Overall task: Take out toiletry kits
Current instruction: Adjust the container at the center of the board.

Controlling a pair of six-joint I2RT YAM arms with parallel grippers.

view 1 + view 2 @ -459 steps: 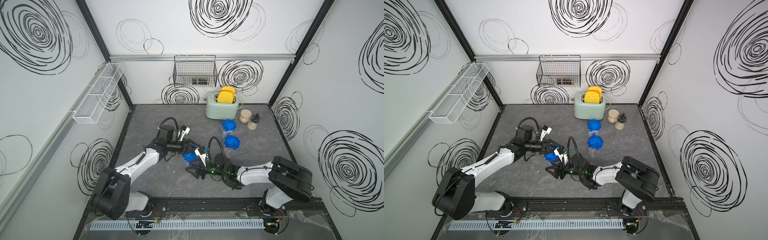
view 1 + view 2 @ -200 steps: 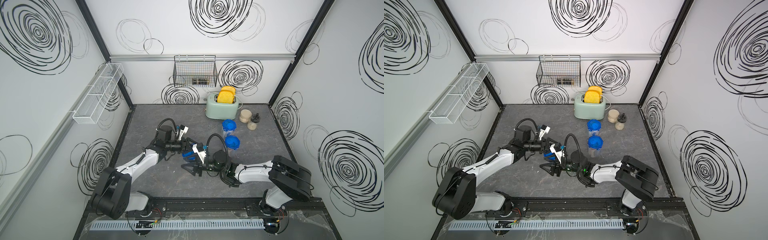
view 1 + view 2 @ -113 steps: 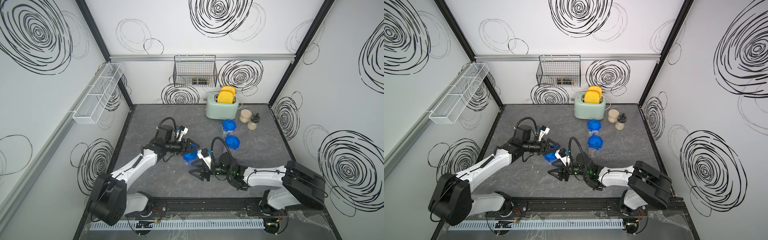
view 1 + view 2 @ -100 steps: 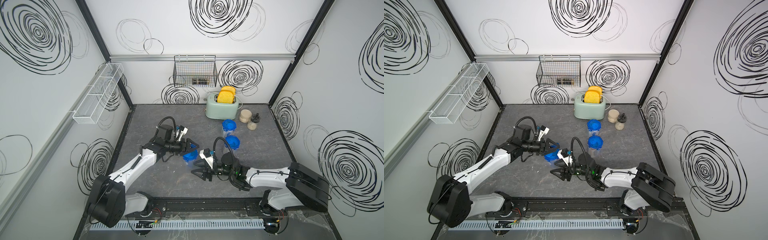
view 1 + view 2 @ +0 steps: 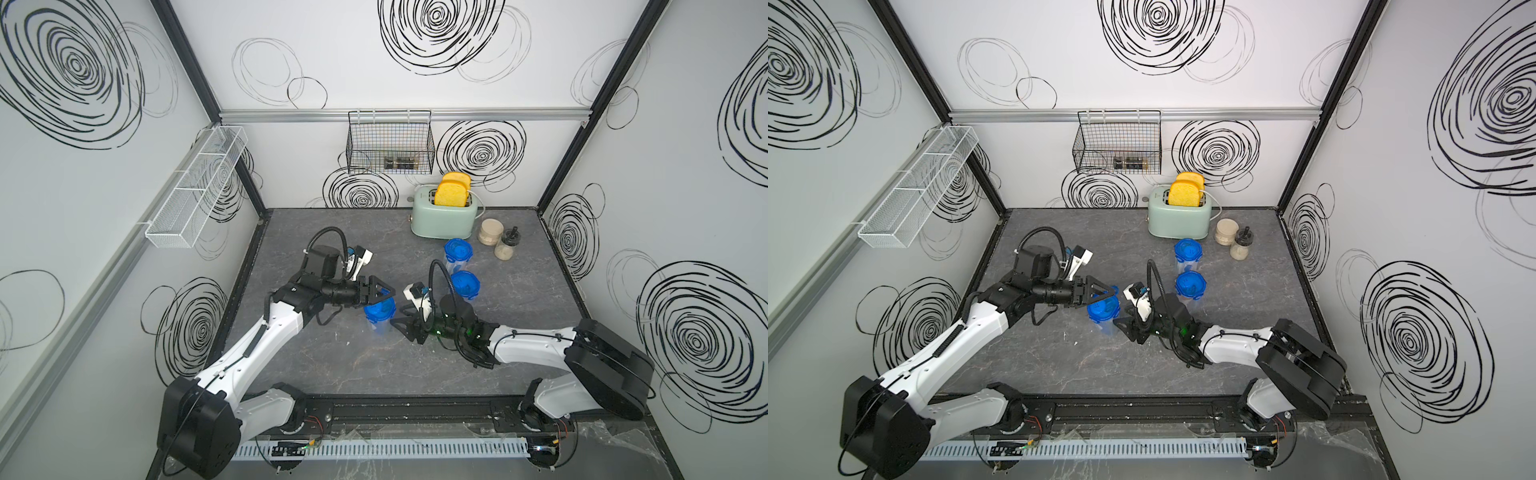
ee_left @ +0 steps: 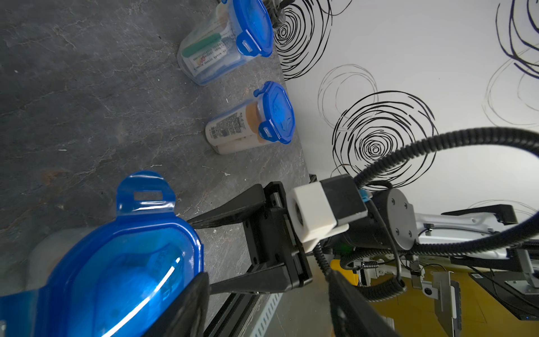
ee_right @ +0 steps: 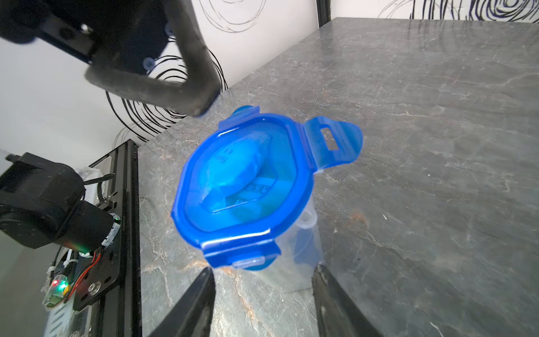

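The toiletry kits sit sealed inside three clear containers with blue clip lids. The nearest container (image 5: 379,313) (image 5: 1104,311) stands upright mid-table, and a wrapped item shows through its lid (image 7: 236,172). One lid flap (image 7: 335,143) is flipped up. My left gripper (image 5: 384,292) (image 6: 268,315) hovers open just over the lid, one finger (image 7: 186,87) above its edge. My right gripper (image 5: 405,328) (image 7: 262,309) is open, low beside the container's base and not gripping it. The left wrist view shows a green tube (image 6: 210,55) and a cream bottle (image 6: 239,128) in the other two containers.
The two other lidded containers (image 5: 457,251) (image 5: 464,284) stand right of centre, behind my right arm. At the back are a green toaster (image 5: 442,212) with yellow slices and two beige-filled jars (image 5: 490,232) (image 5: 507,245). A wire basket (image 5: 390,143) and a mesh shelf (image 5: 195,187) hang on the walls.
My right gripper has drawn back to the right, off the near container. My left gripper has opened wider above the lid. The container has stayed put.
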